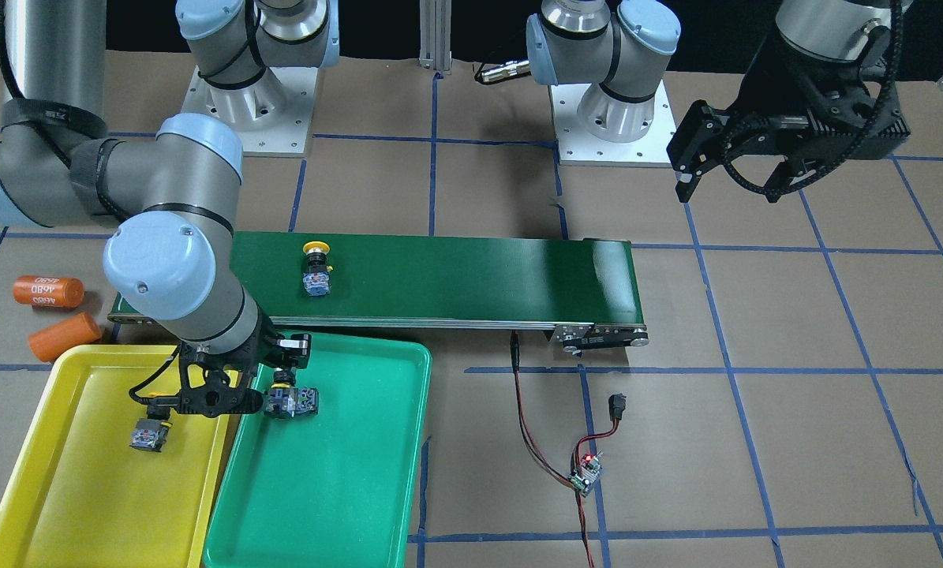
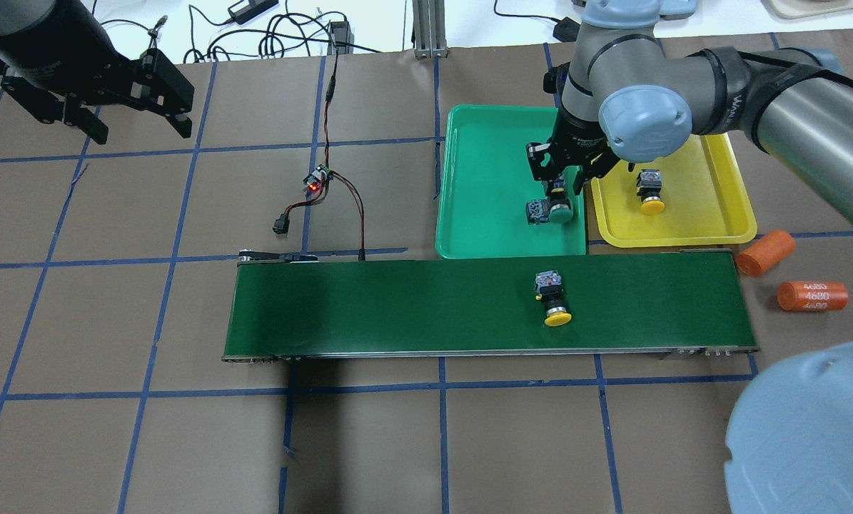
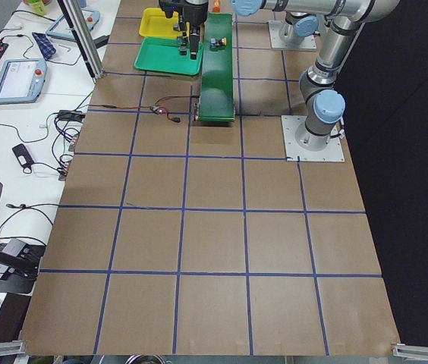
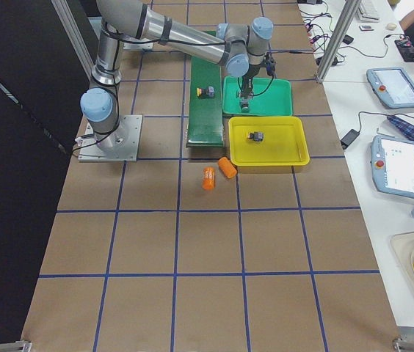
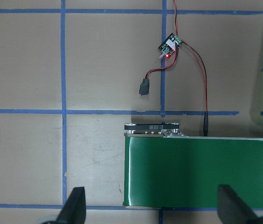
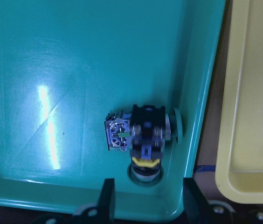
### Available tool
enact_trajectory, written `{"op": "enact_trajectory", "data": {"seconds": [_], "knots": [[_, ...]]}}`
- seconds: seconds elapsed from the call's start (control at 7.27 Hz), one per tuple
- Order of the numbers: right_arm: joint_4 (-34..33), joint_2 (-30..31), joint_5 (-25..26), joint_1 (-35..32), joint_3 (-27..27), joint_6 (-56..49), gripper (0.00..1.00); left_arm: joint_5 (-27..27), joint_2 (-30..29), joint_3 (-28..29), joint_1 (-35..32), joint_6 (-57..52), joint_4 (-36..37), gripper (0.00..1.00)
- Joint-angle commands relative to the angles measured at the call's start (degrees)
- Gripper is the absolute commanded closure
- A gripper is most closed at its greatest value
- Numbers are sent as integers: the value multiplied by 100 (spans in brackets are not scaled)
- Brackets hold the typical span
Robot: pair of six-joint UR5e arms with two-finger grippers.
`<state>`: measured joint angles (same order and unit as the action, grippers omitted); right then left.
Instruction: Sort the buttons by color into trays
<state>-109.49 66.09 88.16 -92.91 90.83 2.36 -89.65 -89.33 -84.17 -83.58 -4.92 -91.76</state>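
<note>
Two green-capped buttons [image 6: 143,140] lie together in the green tray [image 2: 490,178] near its corner by the yellow tray [image 2: 712,214]; they also show in the front view [image 1: 290,398]. My right gripper [image 6: 148,200] hangs just above them, fingers apart, touching neither. One yellow button [image 2: 649,193] lies in the yellow tray. The other yellow button [image 2: 551,300] lies on the conveyor belt [image 2: 397,307]. My left gripper [image 2: 140,125] is open and empty, high above the table's far left, beyond the belt's end.
Two orange cylinders [image 2: 811,295] [image 2: 765,253], one marked 4680, lie by the belt's right end near the yellow tray. A small controller board [image 2: 318,180] with red and black wires lies left of the green tray. Blue tape lines cross the brown table.
</note>
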Motion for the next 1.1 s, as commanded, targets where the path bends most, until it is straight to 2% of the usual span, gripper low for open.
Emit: {"op": "enact_trajectory", "data": {"seconds": [0.0, 0.14, 0.55, 0.69, 0.96], "knots": [[156, 44, -9, 36, 31, -42, 0, 0, 3, -3, 0, 0, 0, 0], [296, 236, 0, 63, 109, -95, 0, 0, 12, 6, 9, 0, 0, 0], [201, 1473, 9, 80, 1555, -183, 0, 9, 29, 6, 88, 0, 0, 0], [52, 1712, 9, 106, 1917, -279, 0, 18, 29, 6, 88, 0, 0, 0], [-431, 1785, 9, 264, 2376, -622, 0, 9, 29, 6, 88, 0, 0, 0]]}}
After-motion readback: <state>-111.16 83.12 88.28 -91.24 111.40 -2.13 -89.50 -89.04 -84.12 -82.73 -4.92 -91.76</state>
